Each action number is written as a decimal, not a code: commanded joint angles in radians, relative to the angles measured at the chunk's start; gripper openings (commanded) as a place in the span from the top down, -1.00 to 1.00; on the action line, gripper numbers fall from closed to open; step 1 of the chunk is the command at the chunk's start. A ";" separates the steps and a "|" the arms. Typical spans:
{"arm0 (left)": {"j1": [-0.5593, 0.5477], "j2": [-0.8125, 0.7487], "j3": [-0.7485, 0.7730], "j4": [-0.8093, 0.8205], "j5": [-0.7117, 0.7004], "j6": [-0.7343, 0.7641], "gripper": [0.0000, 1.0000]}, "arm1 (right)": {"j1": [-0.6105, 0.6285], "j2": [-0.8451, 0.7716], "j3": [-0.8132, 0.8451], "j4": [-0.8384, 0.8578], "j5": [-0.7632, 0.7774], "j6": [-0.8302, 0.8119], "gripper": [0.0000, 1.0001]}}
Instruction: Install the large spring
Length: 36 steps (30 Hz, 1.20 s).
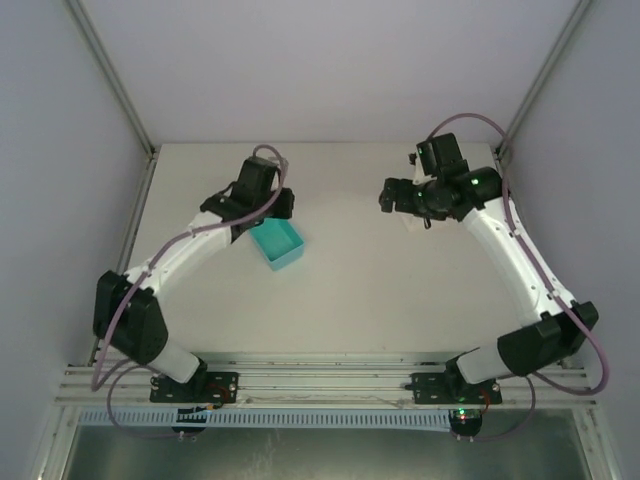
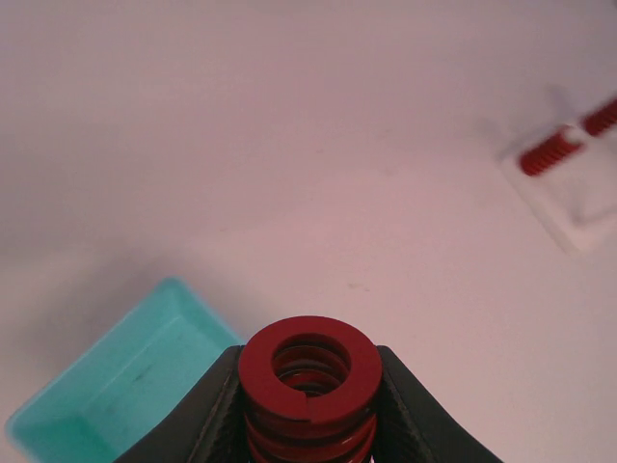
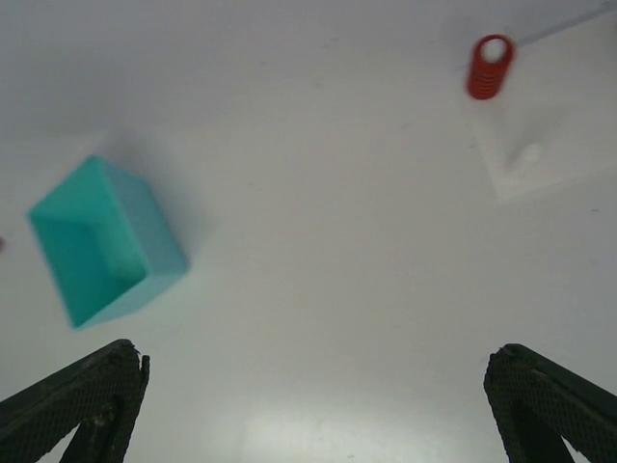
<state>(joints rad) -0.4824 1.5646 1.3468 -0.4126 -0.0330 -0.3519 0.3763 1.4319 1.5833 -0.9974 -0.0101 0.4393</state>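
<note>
Grip: left end effector clamped on large spring, across coils. Likely stiff, weighty, smooth metal; side grip suits. Idle: right end effector wide open, empty.

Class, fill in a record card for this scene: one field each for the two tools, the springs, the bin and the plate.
left tool: shut on large spring
large spring: red, held, open end toward the wrist camera
right tool: open, holding nothing
small spring: red, standing on plate
plate: white, flat, apart from bin
bin: teal, nothing seen inside
</note>
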 commanded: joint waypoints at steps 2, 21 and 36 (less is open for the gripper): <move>-0.074 -0.143 -0.173 0.375 0.118 0.360 0.97 | 0.003 0.106 0.159 -0.142 -0.215 0.011 -0.89; -0.205 -0.155 -0.259 0.582 0.315 0.650 1.00 | 0.085 0.229 0.295 -0.119 -0.539 0.021 -0.24; -0.249 -0.127 -0.228 0.578 0.317 0.649 1.00 | 0.141 0.307 0.326 -0.168 -0.478 -0.018 -0.18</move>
<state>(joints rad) -0.7208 1.4448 1.0756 0.1135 0.2550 0.2916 0.4938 1.7248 1.8835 -1.1156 -0.5068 0.4450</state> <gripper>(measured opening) 0.330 0.606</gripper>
